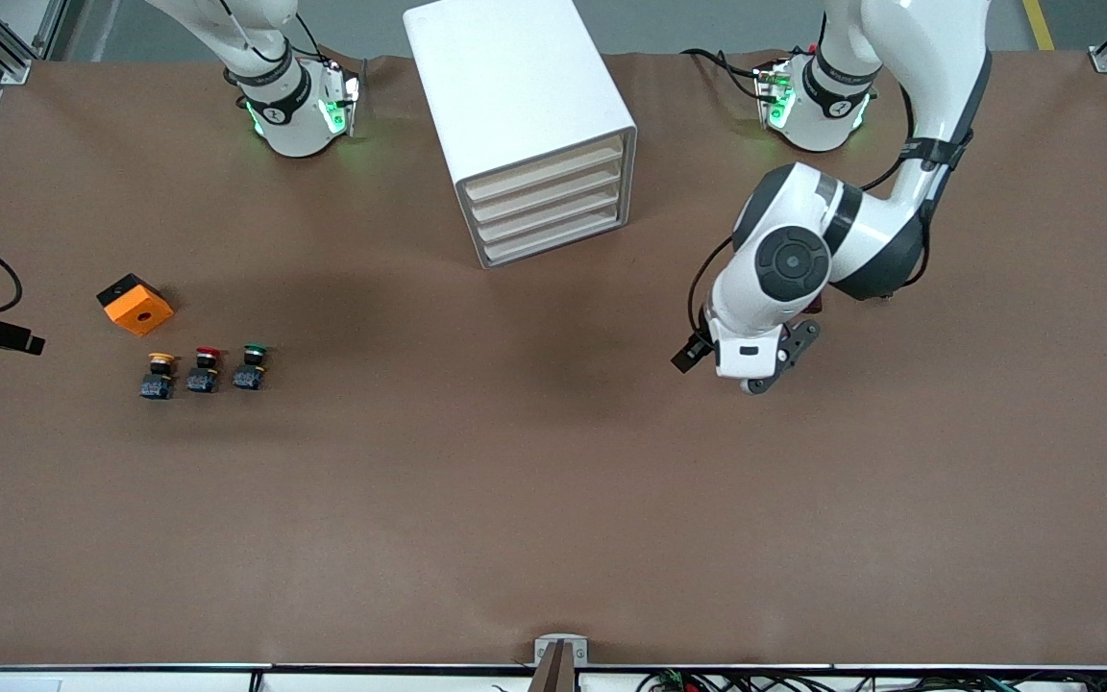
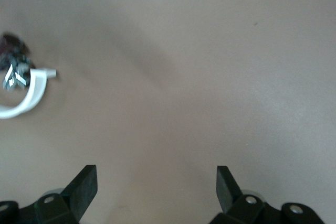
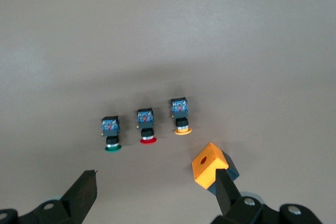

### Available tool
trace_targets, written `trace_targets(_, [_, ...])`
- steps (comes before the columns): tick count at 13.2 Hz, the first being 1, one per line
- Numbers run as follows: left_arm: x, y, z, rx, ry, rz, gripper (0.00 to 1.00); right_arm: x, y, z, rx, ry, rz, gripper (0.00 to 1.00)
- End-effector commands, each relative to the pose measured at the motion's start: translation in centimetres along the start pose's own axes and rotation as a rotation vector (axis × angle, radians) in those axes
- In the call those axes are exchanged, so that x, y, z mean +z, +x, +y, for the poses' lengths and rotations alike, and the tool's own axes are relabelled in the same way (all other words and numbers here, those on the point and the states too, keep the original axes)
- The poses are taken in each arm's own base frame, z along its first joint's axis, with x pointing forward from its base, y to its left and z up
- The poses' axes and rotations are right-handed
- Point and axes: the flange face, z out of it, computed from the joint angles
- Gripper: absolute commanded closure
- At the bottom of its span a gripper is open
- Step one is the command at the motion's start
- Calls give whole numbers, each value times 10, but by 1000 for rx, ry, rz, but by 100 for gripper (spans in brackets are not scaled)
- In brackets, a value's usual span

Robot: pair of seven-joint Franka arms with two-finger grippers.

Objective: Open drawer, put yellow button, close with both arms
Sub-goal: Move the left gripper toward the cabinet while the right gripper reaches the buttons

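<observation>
Toward the right arm's end of the table, yellow button point(image 1: 160, 373) in a row with red button point(image 1: 206, 369) and green button point(image 1: 251, 366), right gripper point(image 3: 155, 190) wide open and empty above them; mid-table, drawer point(image 1: 546, 170) closed; left gripper point(image 2: 156, 184) wide open, empty, over bare tabletop.

Plain brown matte desk point(image 1: 477, 500), white boxy cabinet point(image 1: 515, 96) with beige drawer fronts, yellow-orange-capped push button point(image 1: 159, 374) with black body and blue base, red-capped button point(image 1: 206, 369), green-capped button point(image 1: 252, 366), orange-and-black cube point(image 1: 135, 304)
</observation>
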Motion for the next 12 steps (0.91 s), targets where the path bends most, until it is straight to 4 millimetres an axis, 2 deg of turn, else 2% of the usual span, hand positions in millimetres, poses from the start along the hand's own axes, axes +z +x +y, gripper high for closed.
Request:
trace_targets(1, [2,-9,10,-155,-7,-101,0,28,-2,2,-17,-16,24,0])
trace_targets(3, [8,-16,9,-196,27,-189,0,59,-3,2,-20,-19,41,0])
trace_targets(5, [9,-28,8,-212,95,-279,0,97,-11,9,-28,-21,64,0])
trace_targets(7, [14,-46,5,-243,187,-318,0,124,-19,28,-62,-27,93,0])
trace_targets(9, [34,-50,1,-281,294,-356,0,144,-26,44,-66,-35,129,0])
trace_targets(12, [55,-61,-12,-313,463,-432,0,180,-41,48,-55,-40,156,0])
